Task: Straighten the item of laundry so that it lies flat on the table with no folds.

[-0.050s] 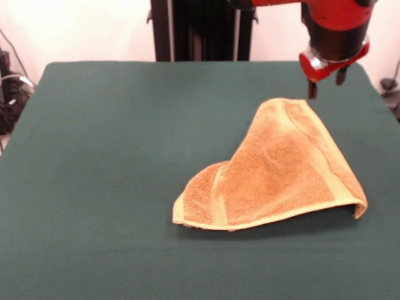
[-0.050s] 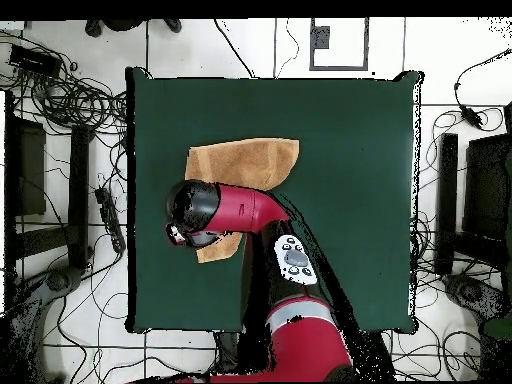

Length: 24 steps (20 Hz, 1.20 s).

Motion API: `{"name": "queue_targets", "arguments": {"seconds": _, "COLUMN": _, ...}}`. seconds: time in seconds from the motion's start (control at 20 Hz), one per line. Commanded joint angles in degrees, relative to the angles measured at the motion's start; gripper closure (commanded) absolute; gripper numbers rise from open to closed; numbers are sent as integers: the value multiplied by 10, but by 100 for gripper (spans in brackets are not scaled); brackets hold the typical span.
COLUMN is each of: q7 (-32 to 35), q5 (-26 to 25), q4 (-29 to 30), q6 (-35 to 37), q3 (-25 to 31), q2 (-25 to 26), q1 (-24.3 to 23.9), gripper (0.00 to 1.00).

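The item of laundry (image 1: 275, 175), an orange-tan towel, lies folded over itself on the right half of the table (image 1: 94, 156). One corner is turned across the rest, and a paler band runs along the fold. My gripper (image 1: 326, 86) hangs just above the towel's far corner, open and with nothing between its fingers. In the overhead view the towel (image 2: 245, 163) shows beside and partly under the arm's red and black wrist (image 2: 200, 212), which hides the gripper itself.
The green table (image 2: 350, 200) stretches wide on all sides of the towel. Cables and dark stands lie on the floor (image 2: 60, 100) around the table. A black post (image 1: 161, 30) stands behind the far edge.
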Motion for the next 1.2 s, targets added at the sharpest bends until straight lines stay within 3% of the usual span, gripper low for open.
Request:
{"name": "queue_targets", "arguments": {"seconds": 0.05, "q7": 110, "q5": 16, "q4": -29, "q6": 64, "q3": 31, "q2": 39, "q1": 14, "gripper": 0}}
{"name": "queue_targets", "arguments": {"seconds": 0.25, "q7": 95, "q5": 8, "q4": -50, "q6": 63, "q3": 30, "q2": 23, "q1": 6, "gripper": 0}}
{"name": "queue_targets", "arguments": {"seconds": 0.45, "q7": 80, "q5": -1, "q4": -26, "q6": -30, "q3": 29, "q2": -20, "q1": -2, "gripper": 0}}
{"name": "queue_targets", "arguments": {"seconds": 0.6, "q7": 84, "q5": -25, "q4": -5, "q6": -142, "q3": 20, "q2": -42, "q1": -1, "gripper": 0}}
{"name": "queue_targets", "arguments": {"seconds": 0.85, "q7": 112, "q5": -50, "q4": -10, "q6": -244, "q3": 2, "q2": -42, "q1": -4, "gripper": 0}}
{"name": "queue_targets", "arguments": {"seconds": 1.2, "q7": 118, "q5": -57, "q4": -39, "q6": -334, "q3": -17, "q2": 7, "q1": -12, "gripper": 0}}
